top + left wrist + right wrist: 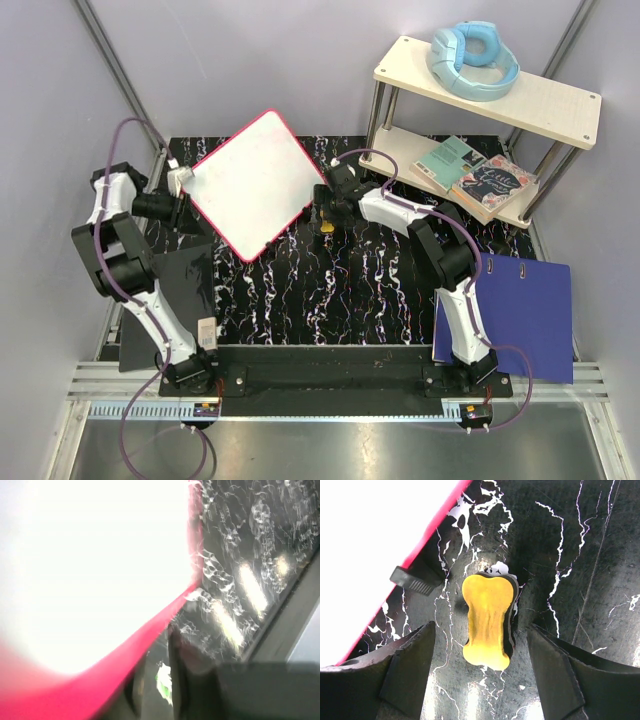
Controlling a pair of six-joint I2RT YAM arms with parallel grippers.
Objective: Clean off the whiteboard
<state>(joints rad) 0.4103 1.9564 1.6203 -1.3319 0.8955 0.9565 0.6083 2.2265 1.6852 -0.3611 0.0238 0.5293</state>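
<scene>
Right claw point(481, 635) is released, fingers point(410, 670) spread either side of the yellow eraser point(487, 620) on the marbled counter point(580, 555) beneath; the whiteboard point(370, 530), cut off, lies just to its left. Left claw point(180, 183) meets the whiteboard's corner, but glare and blur hide whether it grips

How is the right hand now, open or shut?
Open: the right hand has its fingers wide apart, the yellow eraser lying untouched between.

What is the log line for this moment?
whiteboard: corner at left jaws, grip unclear | right jaws: open over eraser | eraser: lying free on mat
</scene>
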